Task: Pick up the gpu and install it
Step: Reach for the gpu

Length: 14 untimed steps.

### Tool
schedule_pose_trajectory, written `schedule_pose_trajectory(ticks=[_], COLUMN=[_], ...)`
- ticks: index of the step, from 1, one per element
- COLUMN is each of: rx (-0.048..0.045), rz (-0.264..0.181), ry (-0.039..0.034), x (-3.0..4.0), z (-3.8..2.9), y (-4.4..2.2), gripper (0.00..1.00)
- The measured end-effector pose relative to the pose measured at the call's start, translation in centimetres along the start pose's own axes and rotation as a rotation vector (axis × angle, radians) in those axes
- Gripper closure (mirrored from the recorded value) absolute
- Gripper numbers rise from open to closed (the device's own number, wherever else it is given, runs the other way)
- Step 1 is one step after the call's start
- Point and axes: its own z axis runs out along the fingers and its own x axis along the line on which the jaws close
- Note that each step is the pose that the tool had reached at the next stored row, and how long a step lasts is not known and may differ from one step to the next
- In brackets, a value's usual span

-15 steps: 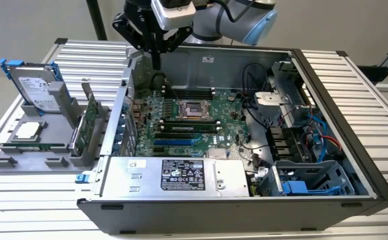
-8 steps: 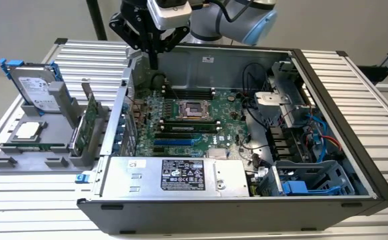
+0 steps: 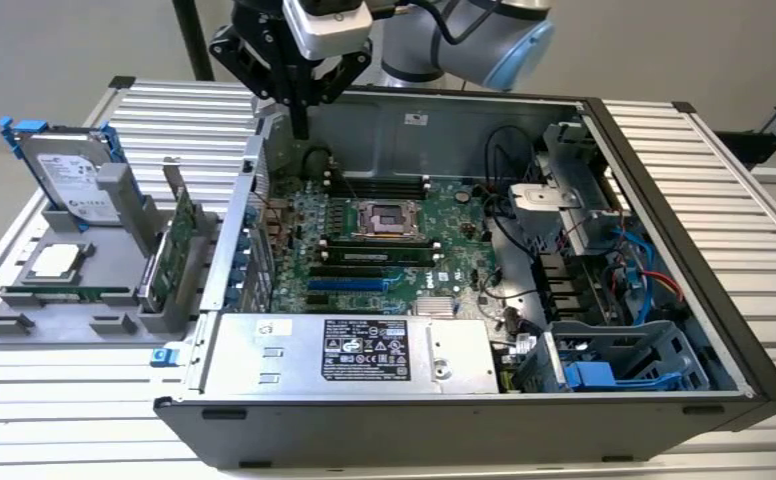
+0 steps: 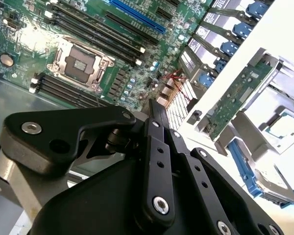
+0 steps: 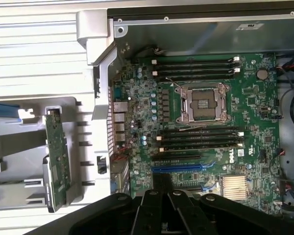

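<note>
- The gripper (image 3: 301,125) hangs over the back corner of the open computer case (image 3: 495,430), on the exterior view's left, and points straight down.
- Its jaws are pressed together and hold nothing.
- The gpu (image 3: 179,250) is not in the case yet. It stands on its edge in a grey holder (image 3: 55,335) on the table (image 3: 68,400), just outside the case wall.
- The holder's slots keep the card standing up. I think this leaves its top edge free for grabbing.
- The case lies on its side with no lid, so the green board (image 5: 206,127) inside faces up and is easy to reach from above.
- In the first wrist view, the long blue slot (image 5: 183,168) on that board has nothing in it.
- A silver hard drive (image 3: 75,175) stands in the same holder, near the gpu but not touching it.
</note>
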Motion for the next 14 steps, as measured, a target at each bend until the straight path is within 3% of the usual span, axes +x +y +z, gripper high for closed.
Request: schedule_pose_trajectory(ticks=[14], rx=[-0.0001], rz=[0.000], ry=[0.0000], x=[1.38], z=[-0.03], y=[-0.10], gripper=[1.00])
